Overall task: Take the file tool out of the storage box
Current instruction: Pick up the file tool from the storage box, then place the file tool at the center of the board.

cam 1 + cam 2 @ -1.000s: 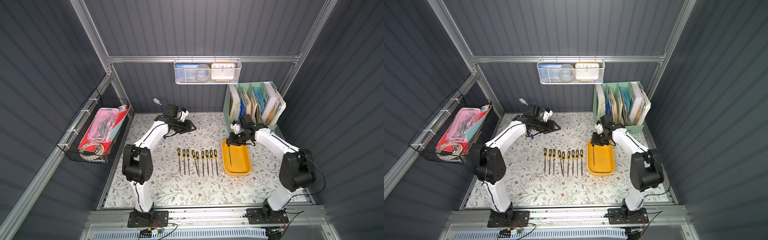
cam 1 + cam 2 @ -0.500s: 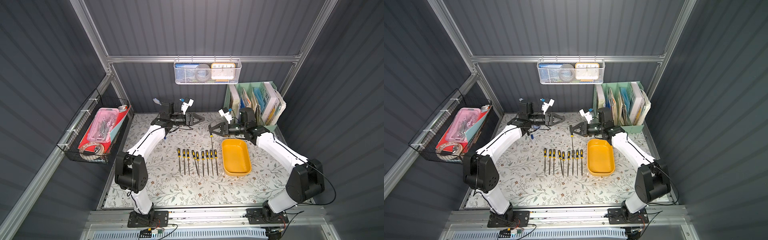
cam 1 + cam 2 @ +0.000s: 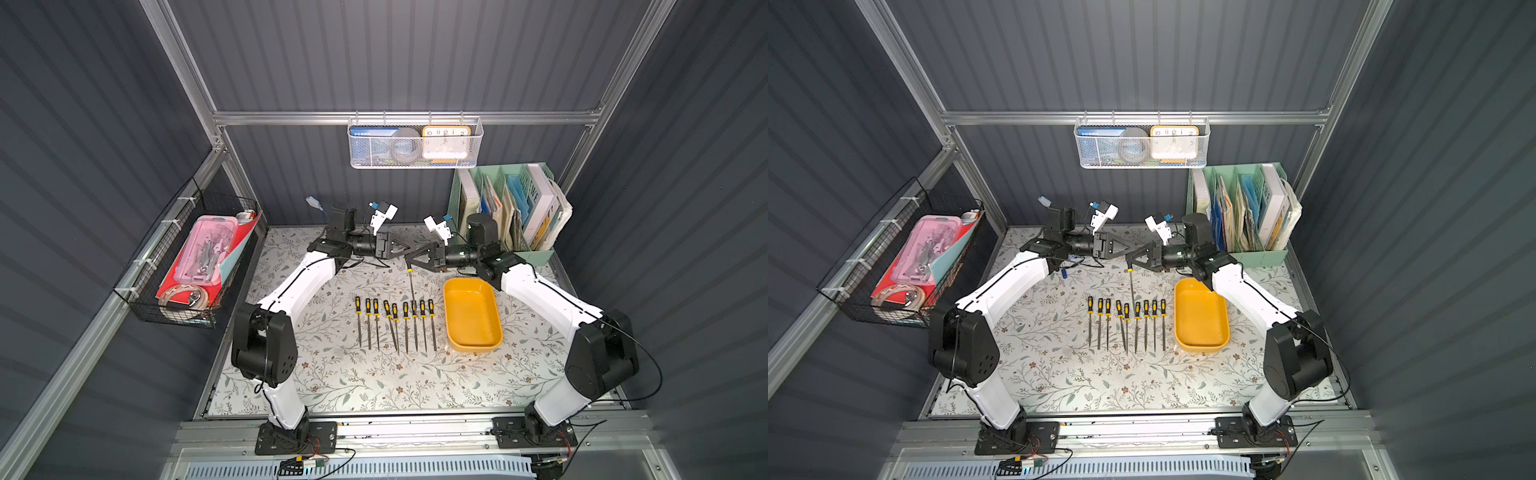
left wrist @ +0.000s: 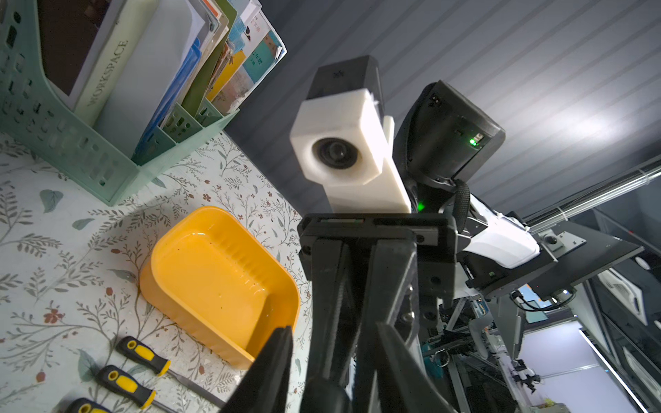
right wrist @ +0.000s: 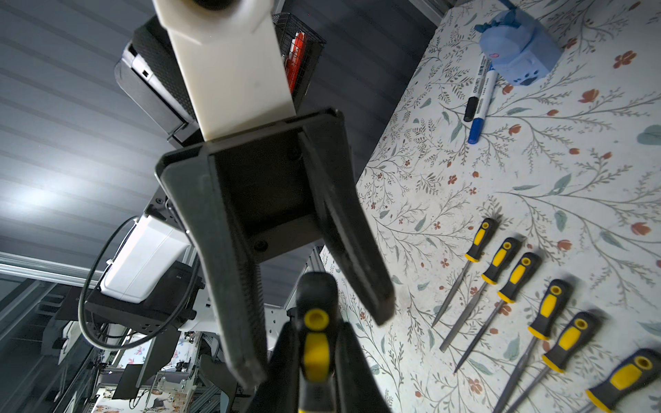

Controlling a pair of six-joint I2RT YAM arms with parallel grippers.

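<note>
The right pincer (image 3: 411,263) is clamped on the black-and-yellow handle of the file tool (image 3: 411,286). The file tool hangs blade-down in the air, clear of the storage box (image 3: 453,291). In both top views the blade points down toward the row of files (image 3: 395,311) lying side by side on the counter (image 3: 353,374). How high the tip sits above them cannot be told.

The left pincer (image 3: 405,253) meets the right one nose to nose over the back half of the counter, both arms reaching in toward the middle. Its fingers (image 5: 232,271) stand apart, one on each side of the handle's upper end. In the right wrist view there is a gap between each finger and the handle (no contact that I can make out).

The storage box is a shallow yellow tray sitting flat on the counter just beside the last file of the row, under the right forearm. Its inside shows bare plastic in the left wrist view (image 4: 214,271).

Behind the tray a mint-green book organiser (image 3: 457,199) stands against the back wall, packed with books and folders. The right wrist view also catches a blue-capped marker pen (image 5: 481,103) lying on the floral counter near a small blue object (image 5: 518,46) (too blurred to name).
</note>
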